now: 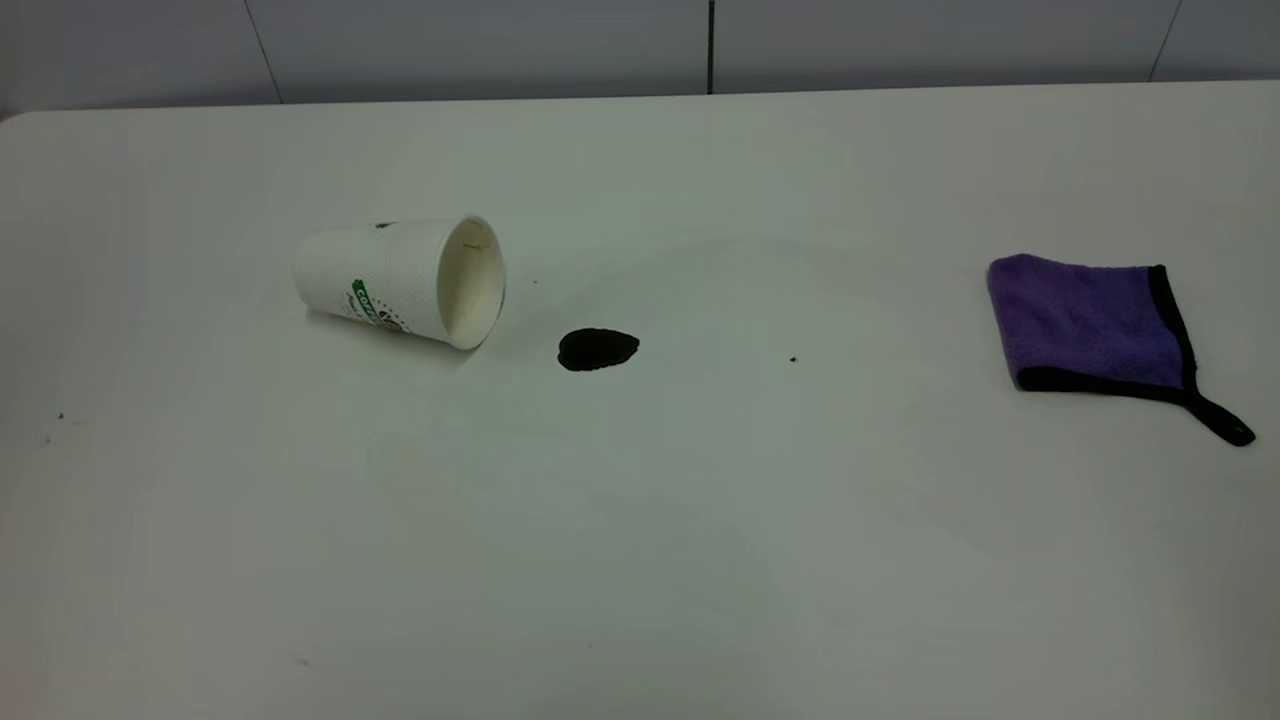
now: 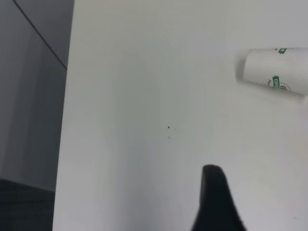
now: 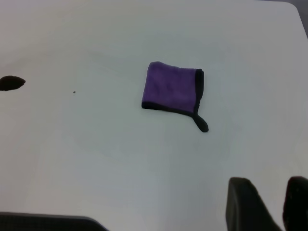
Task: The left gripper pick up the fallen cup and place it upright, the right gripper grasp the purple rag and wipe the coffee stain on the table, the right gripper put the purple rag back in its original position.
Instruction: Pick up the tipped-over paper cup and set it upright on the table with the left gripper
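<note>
Desk [image 1: 640, 550]: white, smooth, carrying a few tiny dark specks. Cup [image 1: 402, 281]: white textured paper with green bander lettering, lay on its side toward the exterior view's left, its cream-coloured mouth turned to the stain; the left wrist view caught its base end and logo. Coffee stain [image 1: 597, 349]: small oval, near-black puddle, on the desk just beside the cup's rim but apart from it. Purple rag [image 1: 1090, 325]: folded terry cloth with black edging, flat on the desk well apart at that view's right, its black loop tail trailing off one corner — untouched by either arm. Left claw [image 2: 217, 202]: held above bare desk, well away from the cup; only one dark fingertip entered its own wrist view, so whether it was parted or closed could not be told. Right claw [image 3: 272, 204]: hung over bare desk, clear of the rag; two dark fingers [image 3: 243, 199] showed with a gap between them — apparently released, grasping nothing.
</note>
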You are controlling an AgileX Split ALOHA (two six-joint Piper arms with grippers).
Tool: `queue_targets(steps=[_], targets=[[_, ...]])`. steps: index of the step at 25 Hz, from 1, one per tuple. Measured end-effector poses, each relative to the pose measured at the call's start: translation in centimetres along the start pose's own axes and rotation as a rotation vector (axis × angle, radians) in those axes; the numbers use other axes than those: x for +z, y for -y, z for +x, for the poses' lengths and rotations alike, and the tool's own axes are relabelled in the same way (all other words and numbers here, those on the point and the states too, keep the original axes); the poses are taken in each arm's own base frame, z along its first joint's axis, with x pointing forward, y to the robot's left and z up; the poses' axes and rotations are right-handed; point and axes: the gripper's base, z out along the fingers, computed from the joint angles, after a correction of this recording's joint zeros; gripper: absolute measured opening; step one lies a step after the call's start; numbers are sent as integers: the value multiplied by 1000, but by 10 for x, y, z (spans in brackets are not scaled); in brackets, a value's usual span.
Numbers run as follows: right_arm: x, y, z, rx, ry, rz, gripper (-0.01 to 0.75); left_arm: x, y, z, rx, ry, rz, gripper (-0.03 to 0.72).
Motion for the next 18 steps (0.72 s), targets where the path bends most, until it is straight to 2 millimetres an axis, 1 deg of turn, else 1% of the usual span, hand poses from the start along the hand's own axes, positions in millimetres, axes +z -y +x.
queue_targets(steps=[2,3,5,8,11,14,17,18], targets=[[0,0,0,0,0,0,239,21,8,-18,50,-49,39,647],[0,0,0,0,0,0,239,32,14,-27,81,-73,64,684],[0,0,0,0,0,0,239,53,30,-42,143,-115,96,715],[0,0,0,0,0,0,239,89,59,-62,222,-173,96,715],[0,0,0,0,0,0,239,129,95,-74,294,-223,57,711],[0,0,0,0,0,0,239,172,141,-79,376,-253,24,706],[0,0,0,0,0,0,239,212,181,-78,431,-264,-7,702],[0,0,0,0,0,0,239,223,191,-79,437,-259,-18,702]])
